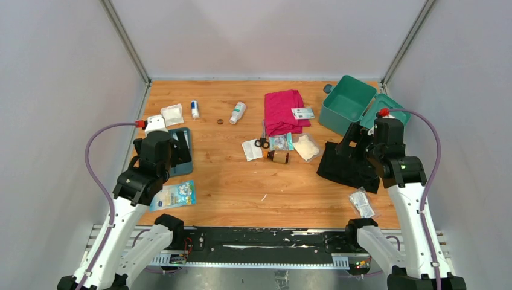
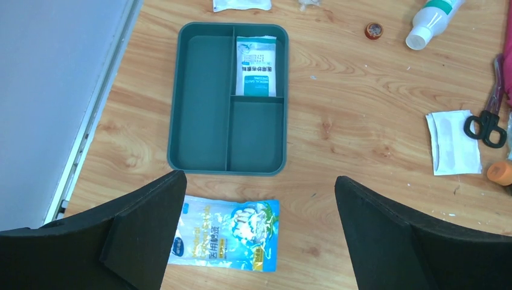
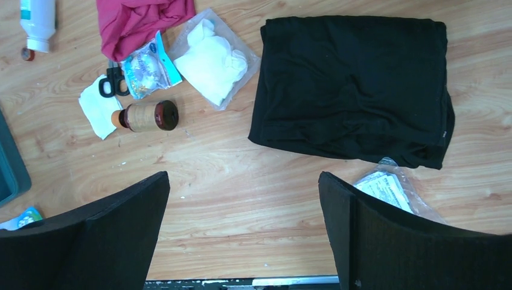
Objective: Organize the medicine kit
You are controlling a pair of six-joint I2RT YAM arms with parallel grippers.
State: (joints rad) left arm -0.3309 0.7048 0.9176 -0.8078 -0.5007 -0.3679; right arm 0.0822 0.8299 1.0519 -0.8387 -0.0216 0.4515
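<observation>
Both claws hang wide open above the wooden surface [image 1: 229, 193] and hold nothing. The left claw [image 2: 258, 187] is well to the near left of the pink cloth [image 1: 284, 110], and the right claw [image 3: 243, 181] is to its near right. Nearest of all, a blue pouch [image 1: 174, 196] lies far to the pink cloth's near left and a small clear packet [image 1: 362, 202] to its near right. A black cloth [image 1: 347, 166] lies on the near right of the pink cloth, partly under the right arm. Well left of the pink cloth sits a dark tray [image 2: 175, 121] with a white packet [image 2: 256, 65] in its far right compartment. Just on the near side of the pink cloth are a brown bottle [image 1: 278, 157], scissors [image 1: 262, 143] and a bagged white pad [image 1: 306, 147]. A white bottle [image 1: 238, 112] lies on its side just left of the pink cloth. The medicine kit [image 1: 346, 103] stands open just right of it.
</observation>
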